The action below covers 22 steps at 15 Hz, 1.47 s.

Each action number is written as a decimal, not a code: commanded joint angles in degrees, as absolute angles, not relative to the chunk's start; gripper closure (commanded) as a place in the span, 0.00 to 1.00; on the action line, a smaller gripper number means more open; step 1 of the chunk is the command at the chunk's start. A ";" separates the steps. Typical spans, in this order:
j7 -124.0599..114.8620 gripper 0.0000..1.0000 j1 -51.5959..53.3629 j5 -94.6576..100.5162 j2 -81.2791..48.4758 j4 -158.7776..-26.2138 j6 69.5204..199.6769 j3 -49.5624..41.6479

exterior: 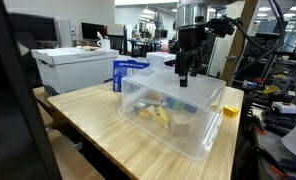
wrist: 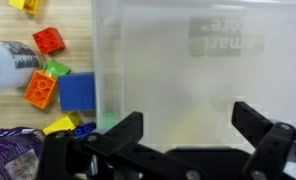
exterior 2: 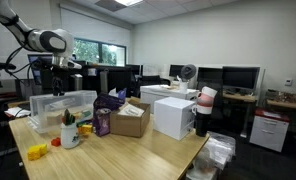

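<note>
Your claw, jaws fully apart and empty, above clear bin with inverted, partly legible embossed lettering.

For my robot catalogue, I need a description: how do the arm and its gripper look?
The arm is white with rounded segments and dark joints. The gripper is black, with two blocky fingers. A dark cable runs by the wrist. No markings are readable.

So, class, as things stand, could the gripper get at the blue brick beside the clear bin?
Probably yes. The blue brick lies uncovered on the table beside the clear bin, and the gripper hangs open above the bin; neighbouring bricks crowd it, though.
</note>
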<state>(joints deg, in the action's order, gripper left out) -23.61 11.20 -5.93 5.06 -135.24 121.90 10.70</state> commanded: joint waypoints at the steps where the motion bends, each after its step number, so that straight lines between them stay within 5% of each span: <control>1: -27.06 0.00 9.72 -4.57 6.11 -137.42 119.85 10.41; 22: -29.96 0.00 5.31 -3.94 9.39 -140.80 116.04 7.48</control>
<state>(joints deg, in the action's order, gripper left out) -27.72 6.57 -5.93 7.58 -138.25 116.39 7.60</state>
